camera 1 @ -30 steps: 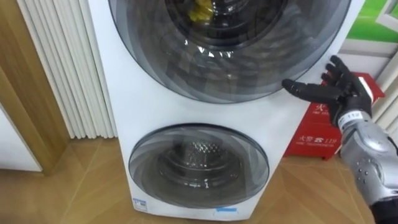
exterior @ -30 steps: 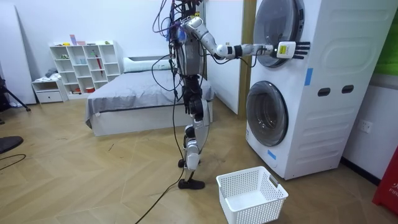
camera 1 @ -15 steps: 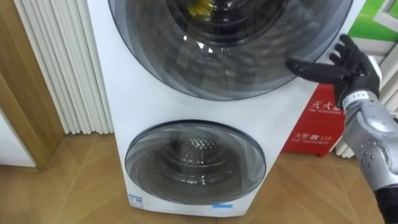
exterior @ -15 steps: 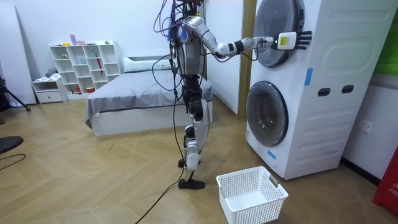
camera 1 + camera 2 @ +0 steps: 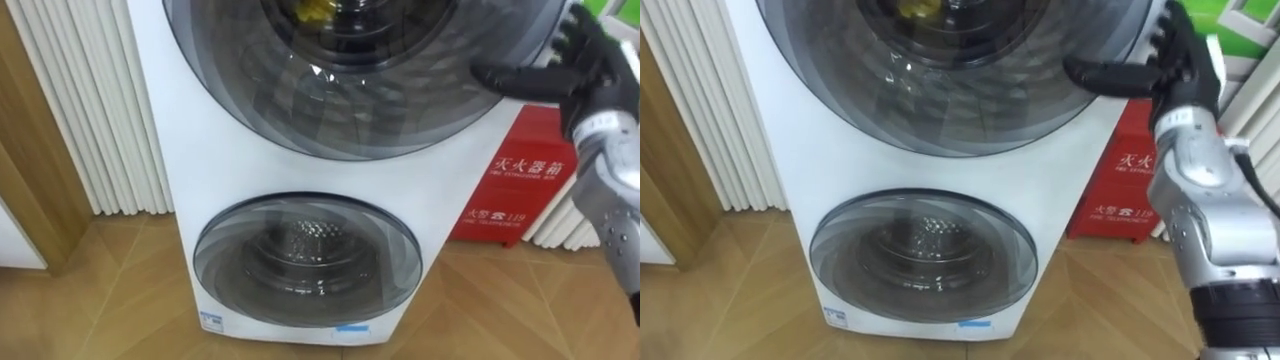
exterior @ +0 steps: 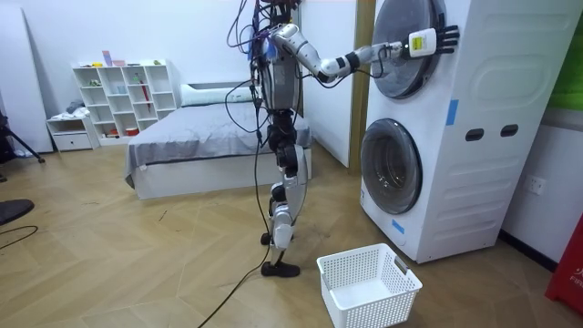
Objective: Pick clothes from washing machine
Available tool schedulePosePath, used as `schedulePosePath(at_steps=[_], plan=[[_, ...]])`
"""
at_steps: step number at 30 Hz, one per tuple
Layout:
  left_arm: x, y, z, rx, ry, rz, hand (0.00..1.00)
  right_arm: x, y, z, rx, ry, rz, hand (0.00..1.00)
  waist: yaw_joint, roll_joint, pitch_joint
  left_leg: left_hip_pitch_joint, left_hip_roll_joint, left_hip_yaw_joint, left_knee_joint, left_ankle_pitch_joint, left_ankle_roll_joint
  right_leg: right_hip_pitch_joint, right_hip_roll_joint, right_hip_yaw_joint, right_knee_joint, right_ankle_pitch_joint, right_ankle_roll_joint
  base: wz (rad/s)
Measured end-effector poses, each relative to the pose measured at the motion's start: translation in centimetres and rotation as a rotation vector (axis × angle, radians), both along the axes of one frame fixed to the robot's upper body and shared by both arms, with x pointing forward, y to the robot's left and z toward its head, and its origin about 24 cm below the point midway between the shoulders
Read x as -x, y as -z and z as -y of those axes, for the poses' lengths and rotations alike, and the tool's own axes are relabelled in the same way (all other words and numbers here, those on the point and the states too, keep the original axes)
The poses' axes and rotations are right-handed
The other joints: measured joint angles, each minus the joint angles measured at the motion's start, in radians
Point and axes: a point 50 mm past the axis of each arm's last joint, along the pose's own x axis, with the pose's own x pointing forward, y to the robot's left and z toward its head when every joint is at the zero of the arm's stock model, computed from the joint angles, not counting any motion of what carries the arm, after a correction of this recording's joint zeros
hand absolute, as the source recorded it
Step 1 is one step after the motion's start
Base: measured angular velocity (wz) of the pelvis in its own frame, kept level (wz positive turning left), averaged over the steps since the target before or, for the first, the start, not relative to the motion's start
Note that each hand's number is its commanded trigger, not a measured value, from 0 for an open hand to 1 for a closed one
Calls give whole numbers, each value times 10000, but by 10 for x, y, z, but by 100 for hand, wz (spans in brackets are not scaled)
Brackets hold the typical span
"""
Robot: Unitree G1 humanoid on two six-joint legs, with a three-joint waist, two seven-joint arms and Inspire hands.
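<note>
Right hand [image 5: 588, 62] spread at upper door [image 5: 370, 110] rim — yellow cloth [image 5: 315, 10] inside.

I counted one washer [image 6: 483, 200] with two doors, an upper door [image 5: 360, 90] and a lower door [image 5: 305, 262], plus one basket [image 6: 360, 310], one bed [image 6: 196, 137], one shelf [image 6: 123, 100] and one red box [image 5: 510, 190].

Two head cameras look down, very close, at the washing machine [image 5: 205, 165]. Both see its upper door [image 5: 370, 100] and lower door [image 5: 305, 258]. The room camera stands far off, probably to one side, and sees most of the robot and the washing machine.

White washing machine [image 5: 230, 170], yellow clothes [image 5: 318, 10], red box [image 5: 520, 190]
</note>
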Motion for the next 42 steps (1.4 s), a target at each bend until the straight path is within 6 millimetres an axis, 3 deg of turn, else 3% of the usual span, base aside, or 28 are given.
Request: schedulePosePath(at_steps=[7,11,21,27,33,37,42], plan=[[0,-1,-1,-88,-8,16,0,4,-12,-9,179,-294,567,0,179,-42,15,95,3,83,-63,0,-1,-27,15,198,-16,0,0,-10],[1,-1,-2,-137,42,-5,0,8,-20,-24,534,-830,937,0,179,-41,15,133,35,219,-125,0,-1,-82,35,192,-13,1,-1,-12],[-1,0,2,-171,452,-119,0,8,-14,-32,752,-974,837,0,194,-21,40,411,64,203,-221,-1,-1,80,62,157,-26,1,-1,-4],[-1,1,4,-153,704,-283,0,6,-6,-39,524,-1253,747,0,251,74,111,650,78,196,-258,-1,-1,278,54,-128,-32,0,-1,-7],[-1,1,4,-206,1051,-438,0,8,15,-40,-198,-1570,554,0,222,130,149,648,67,245,-252,-3,-5,406,29,-403,-193,1,0,1],[-1,1,5,-218,1047,-419,0,15,57,-42,-795,-1843,-420,0,264,205,130,638,67,248,-211,-4,-6,388,29,-375,-187,2,-1,0],[0,2,8,-157,1032,-408,0,32,103,-51,-1179,-2818,-1962,0,269,511,73,583,56,235,-213,-4,-6,316,12,-386,-177,15,-18,0]])
